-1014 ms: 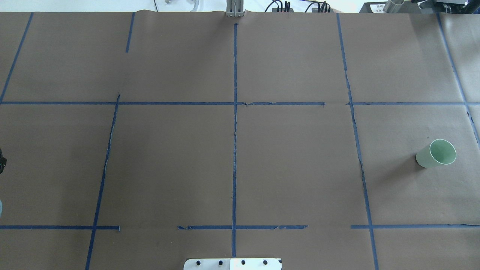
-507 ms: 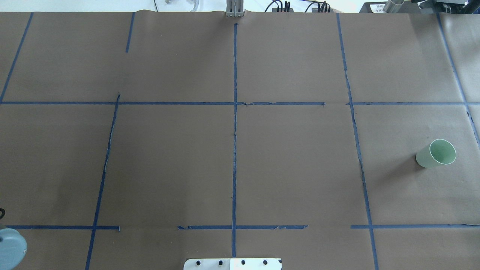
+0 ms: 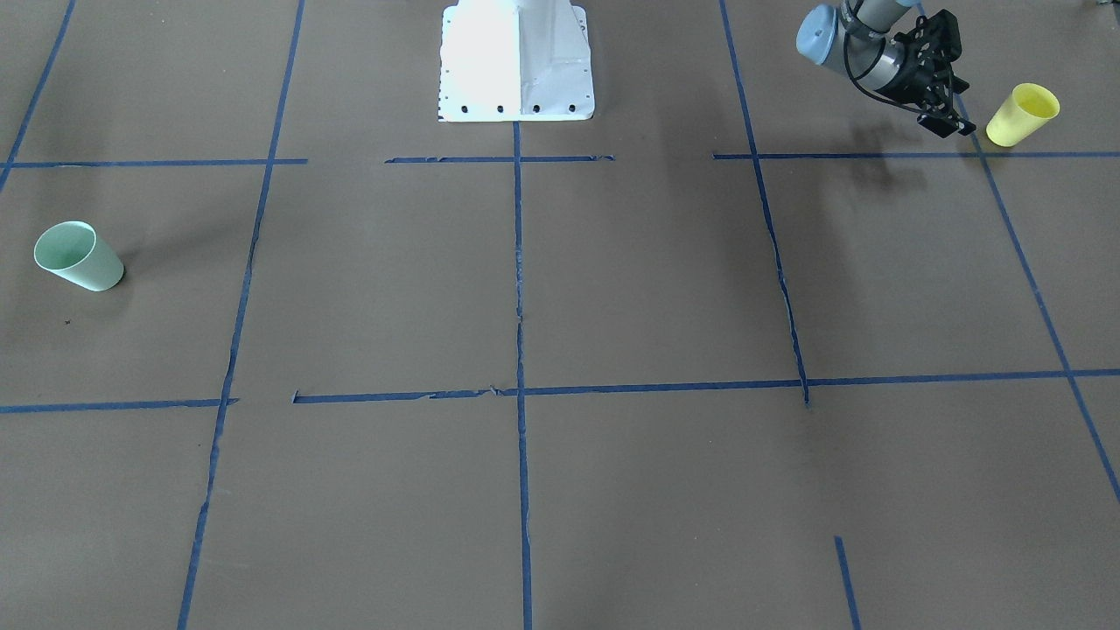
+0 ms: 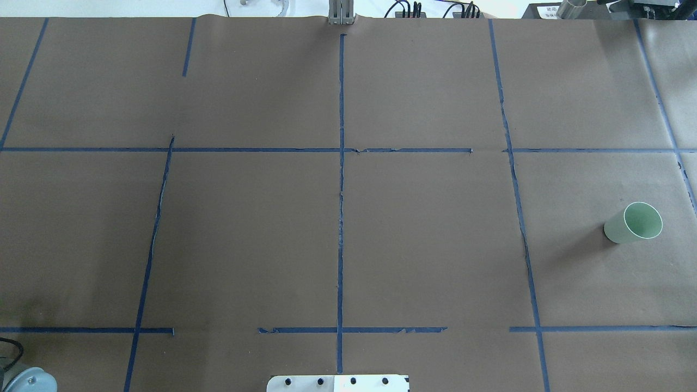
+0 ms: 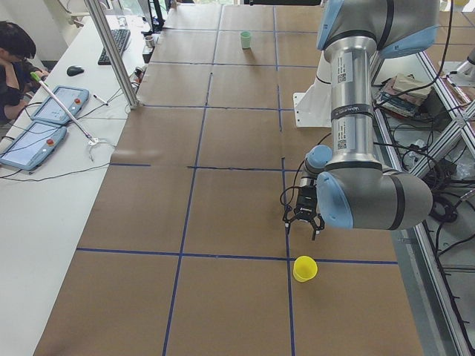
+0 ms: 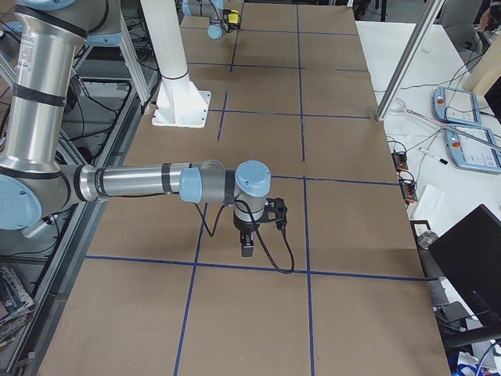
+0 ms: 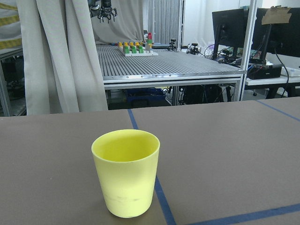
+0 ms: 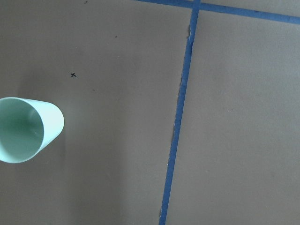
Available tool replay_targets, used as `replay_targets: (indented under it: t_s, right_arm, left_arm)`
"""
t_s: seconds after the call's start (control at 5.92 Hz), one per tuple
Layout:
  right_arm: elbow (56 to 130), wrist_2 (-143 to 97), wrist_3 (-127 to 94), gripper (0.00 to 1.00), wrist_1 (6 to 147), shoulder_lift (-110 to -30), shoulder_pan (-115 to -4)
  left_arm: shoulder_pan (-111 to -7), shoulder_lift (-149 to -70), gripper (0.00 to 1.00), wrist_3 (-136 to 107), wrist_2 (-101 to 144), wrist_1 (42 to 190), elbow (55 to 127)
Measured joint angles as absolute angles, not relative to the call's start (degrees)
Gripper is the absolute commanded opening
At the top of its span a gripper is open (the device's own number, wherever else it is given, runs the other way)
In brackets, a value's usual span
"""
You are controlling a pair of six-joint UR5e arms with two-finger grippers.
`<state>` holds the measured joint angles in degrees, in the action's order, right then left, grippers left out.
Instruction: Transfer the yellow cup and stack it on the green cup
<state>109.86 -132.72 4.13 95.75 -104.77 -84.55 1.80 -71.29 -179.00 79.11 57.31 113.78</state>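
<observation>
Table: brown covering, divided into fields by blue tape lines.
Yellow cup: stands upright, mouth up, at the robot's left end of the table. The left wrist view shows it on a tape line, close to a crossing of lines. Nothing touches it.
Green cup: stands upright, mouth up, at the robot's right end of the table, well apart from the yellow cup. Nothing touches it.
Left gripper: low over the table, near the yellow cup and clear of it. Its wrist camera sees the cup side-on, centred in the lower half of the view.
Left jaws: spread wide in the exterior left view, with nothing between them.
Left arm: the overhead view shows only a grey joint at the lower left corner.
Right gripper: hangs over the table and points down. It appears only in the exterior right view.
Right jaws: spread wide.
Right wrist view: looks straight down on the table. The green cup lies at its left edge, and a tape line runs down the middle.
Side bench: a person sits at the white bench beside the table, with two tablets lying on it.
</observation>
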Motion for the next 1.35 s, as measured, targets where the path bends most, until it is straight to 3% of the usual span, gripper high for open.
replay_targets:
  t_s: [0.68, 1.35]
  right_arm:
    - [109.9, -132.7, 4.1, 1.00, 95.7, -104.7, -84.6]
    - [109.8, -132.7, 4.1, 1.00, 95.7, -104.6, -84.5]
  left_arm:
    - [2.0, -71.3, 1.00, -181.1, 79.0, 58.9, 105.4]
    - [2.7, -71.0, 1.00, -183.4, 78.8, 60.0, 102.7]
